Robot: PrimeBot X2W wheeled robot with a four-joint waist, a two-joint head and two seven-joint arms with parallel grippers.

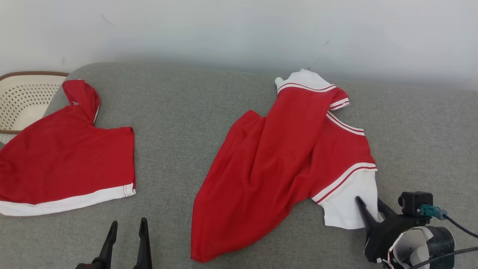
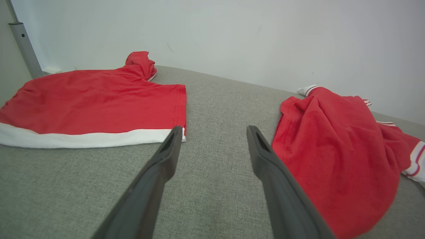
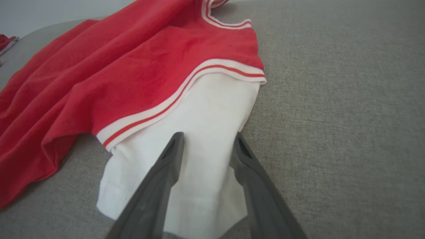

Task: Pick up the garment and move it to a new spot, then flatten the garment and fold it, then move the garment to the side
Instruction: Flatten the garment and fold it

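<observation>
The garment (image 1: 280, 157) is a red shirt with white sleeves and red-and-white trim, lying crumpled on the grey padded surface (image 1: 179, 112), right of centre. Its near white sleeve (image 1: 347, 201) points toward my right gripper (image 1: 369, 201). In the right wrist view the sleeve (image 3: 206, 116) lies between the two dark fingers of the right gripper (image 3: 208, 136), which stand apart on either side of the cloth. My left gripper (image 1: 127, 228) is open at the lower left, over bare surface. In the left wrist view the left gripper (image 2: 214, 131) holds nothing, and the garment (image 2: 332, 149) lies to its right.
A second red garment (image 1: 63, 160) with a white hem lies flat at the left, and it is also seen in the left wrist view (image 2: 93, 99). A cream perforated basket (image 1: 22, 97) stands off the surface's far left corner. A pale wall runs along the back.
</observation>
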